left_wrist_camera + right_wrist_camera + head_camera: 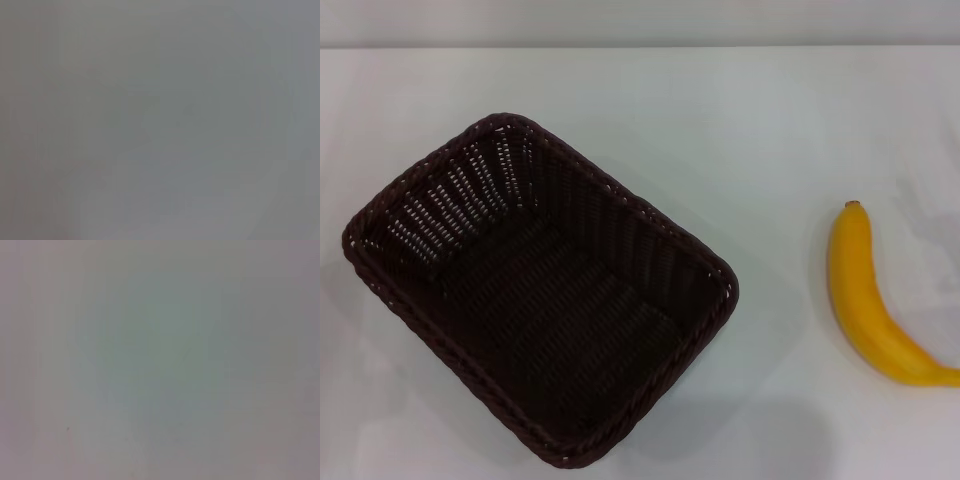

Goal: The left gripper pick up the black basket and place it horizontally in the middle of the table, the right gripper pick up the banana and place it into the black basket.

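The plain white matte table (650, 110) is filling the head view, and both wrist views are showing only a blank pale surface, with nothing on it to pick out. Neither arm is appearing anywhere, so whether the left pincer or the right pincer is apart or together I cannot tell.

The large rectangular woven basket, very dark brown-black with a braided rim (542, 290), is sitting on the robot's left half of the table. It is lying askew, its long sides running diagonally from far-left to near-right, and it is empty. The single smooth bright yellow curved banana (870, 300) is lying well apart from it on the robot's right, its brownish tip pointing away from the robot and its near end running out at the picture's edge.

Judging from this, the step in hand is the first one: the left pincer taking hold of the basket. To do it well, it is probably worth coming down over one rim, with one finger inside the sloping wall and one outside, clamping the braid firmly, since a light open-weave basket is likely to swing when lifted. The basket is then needing a turn so that its long sides are running across the table, and a shift towards the middle.
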Controlling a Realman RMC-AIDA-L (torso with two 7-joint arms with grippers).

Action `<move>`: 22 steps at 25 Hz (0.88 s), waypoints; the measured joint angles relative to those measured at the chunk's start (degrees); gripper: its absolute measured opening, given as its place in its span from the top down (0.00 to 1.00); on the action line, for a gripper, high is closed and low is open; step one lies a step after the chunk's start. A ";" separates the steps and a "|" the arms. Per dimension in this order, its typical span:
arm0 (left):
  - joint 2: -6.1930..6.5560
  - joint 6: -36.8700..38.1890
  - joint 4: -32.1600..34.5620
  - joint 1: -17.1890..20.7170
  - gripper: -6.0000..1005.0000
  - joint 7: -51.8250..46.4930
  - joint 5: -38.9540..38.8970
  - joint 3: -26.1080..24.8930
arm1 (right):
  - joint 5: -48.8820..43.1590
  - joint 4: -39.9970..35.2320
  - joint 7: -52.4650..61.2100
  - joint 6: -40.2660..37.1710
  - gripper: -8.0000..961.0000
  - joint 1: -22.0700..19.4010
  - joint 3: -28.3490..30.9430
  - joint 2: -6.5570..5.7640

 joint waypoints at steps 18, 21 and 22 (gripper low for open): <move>0.66 0.32 2.79 -0.08 0.14 -9.62 2.42 0.16 | -0.18 0.11 1.17 0.16 0.09 0.12 -0.09 0.01; 1.57 2.80 8.90 0.38 0.14 -20.60 8.39 0.21 | -0.05 0.22 1.49 0.32 0.09 0.17 -0.09 0.00; 2.02 3.34 11.60 0.55 0.14 -24.90 11.11 0.23 | -0.01 0.22 1.50 0.40 0.10 0.18 -0.09 0.01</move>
